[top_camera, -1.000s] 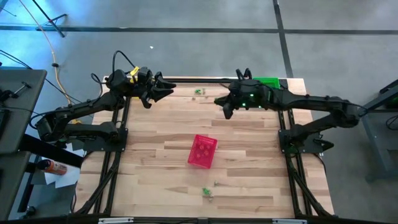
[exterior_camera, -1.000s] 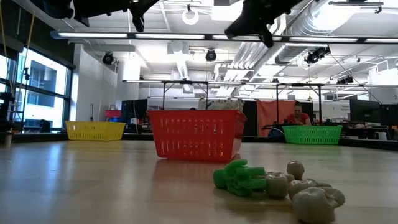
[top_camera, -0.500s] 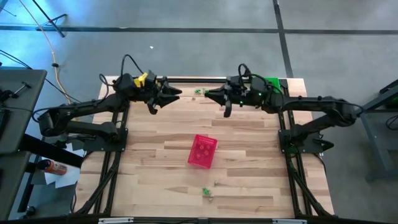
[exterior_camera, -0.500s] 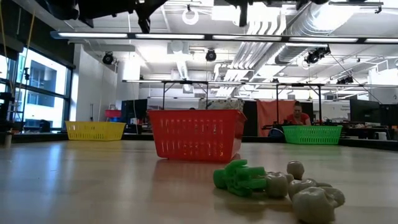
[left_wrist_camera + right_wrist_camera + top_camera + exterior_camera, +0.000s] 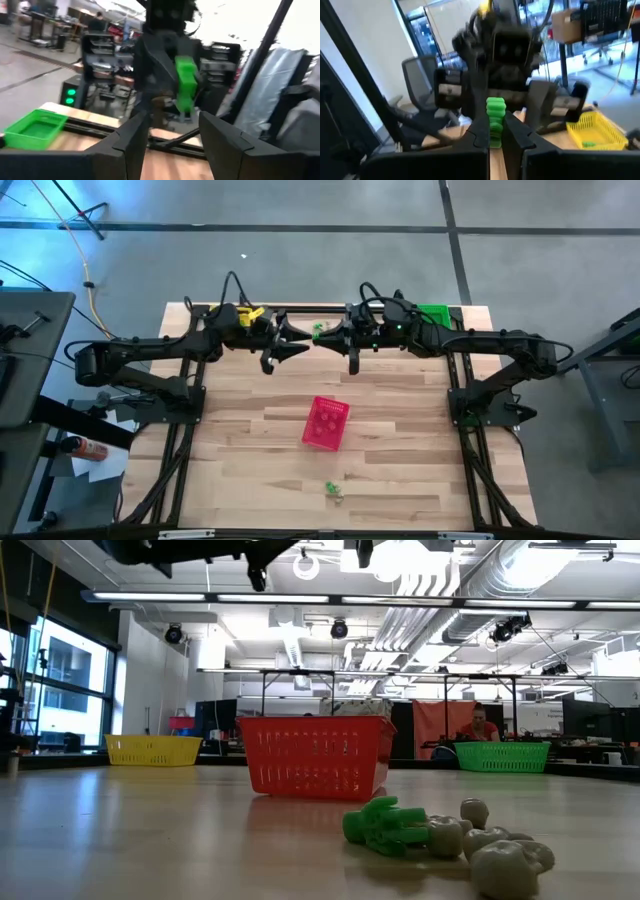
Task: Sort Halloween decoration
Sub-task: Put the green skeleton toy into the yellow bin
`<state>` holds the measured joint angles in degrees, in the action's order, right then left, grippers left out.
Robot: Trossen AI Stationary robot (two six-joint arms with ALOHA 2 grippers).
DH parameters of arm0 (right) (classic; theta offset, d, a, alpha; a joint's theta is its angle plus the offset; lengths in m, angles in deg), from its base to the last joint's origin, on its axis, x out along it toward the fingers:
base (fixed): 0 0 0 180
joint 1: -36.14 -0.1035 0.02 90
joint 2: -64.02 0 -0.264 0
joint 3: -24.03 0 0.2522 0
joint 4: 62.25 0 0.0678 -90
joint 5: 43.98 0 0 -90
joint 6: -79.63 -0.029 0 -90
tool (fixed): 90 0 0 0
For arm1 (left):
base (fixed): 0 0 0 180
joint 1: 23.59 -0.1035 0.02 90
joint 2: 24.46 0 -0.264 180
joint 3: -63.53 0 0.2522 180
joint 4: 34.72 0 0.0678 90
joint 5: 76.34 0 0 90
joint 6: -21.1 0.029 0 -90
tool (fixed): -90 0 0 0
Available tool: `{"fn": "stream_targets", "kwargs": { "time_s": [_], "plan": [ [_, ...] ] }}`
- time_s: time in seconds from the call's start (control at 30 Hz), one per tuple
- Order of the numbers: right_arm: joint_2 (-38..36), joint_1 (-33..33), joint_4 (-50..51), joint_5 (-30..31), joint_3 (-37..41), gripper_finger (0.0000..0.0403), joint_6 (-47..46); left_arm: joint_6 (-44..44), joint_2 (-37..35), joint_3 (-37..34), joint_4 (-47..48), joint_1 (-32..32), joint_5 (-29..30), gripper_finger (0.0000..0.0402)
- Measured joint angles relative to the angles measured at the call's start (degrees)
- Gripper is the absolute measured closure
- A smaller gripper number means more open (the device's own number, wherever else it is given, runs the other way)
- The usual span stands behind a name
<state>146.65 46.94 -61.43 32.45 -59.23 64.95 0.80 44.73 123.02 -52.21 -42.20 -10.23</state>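
Observation:
My right gripper (image 5: 330, 337) is over the table's far edge, shut on a small green ribbed trinket (image 5: 495, 112). The trinket also shows in the left wrist view (image 5: 186, 82). My left gripper (image 5: 297, 342) is open and empty. It faces the right gripper from close by, its fingers (image 5: 132, 137) standing on either side of the trinket without touching it. More trinkets, one green (image 5: 385, 825) and some pale (image 5: 495, 850), lie near the table's front edge (image 5: 333, 490). My right gripper pinches the green trinket's lower part (image 5: 495, 132) between its two fingers. The fingers lie about level and point toward the table's left. The trinket stands upright, sticks out above the fingertips, and is lifted clear of the table.
A pink mesh basket (image 5: 326, 422) stands mid-table; it shows red in the low view (image 5: 315, 755). A yellow basket (image 5: 153, 749) is at the far left corner. A green basket (image 5: 432, 312) is at the far right corner. A person sits in the room behind (image 5: 480, 725).
Both grippers have moved toward each other along the table's far edge. The left has gone toward the right edge and the right toward the left edge, until their fingertips nearly meet. The pink basket and the trinkets near the front edge have stayed put.

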Motion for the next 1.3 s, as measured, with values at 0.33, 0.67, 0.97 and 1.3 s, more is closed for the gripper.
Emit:
{"fn": "stream_targets", "kwargs": {
  "time_s": [0.33,0.67,0.97,1.3],
  "plan": [
    [0.31,0.03,0.21,1.28,-0.2,0.0398,-0.25,4.05,1.05,2.98,5.82,-0.04,0.77,0.0204],
    [0.29,0.08,0.22,1.58,-0.2,0.0398,0.34,5.49,1.05,2.98,5.97,0.26,2.23,0.0201],
    [0.63,0.08,0.3,3.34,-0.2,0.0398,0.75,5.56,1.06,2.98,4.8,0.28,2.41,0.0201],
    [1.16,0.06,-0.5,3.24,-0.21,0.0398,0.64,5.56,1.43,3.02,4.05,0.84,2.6,0.0201]
  ]
}}
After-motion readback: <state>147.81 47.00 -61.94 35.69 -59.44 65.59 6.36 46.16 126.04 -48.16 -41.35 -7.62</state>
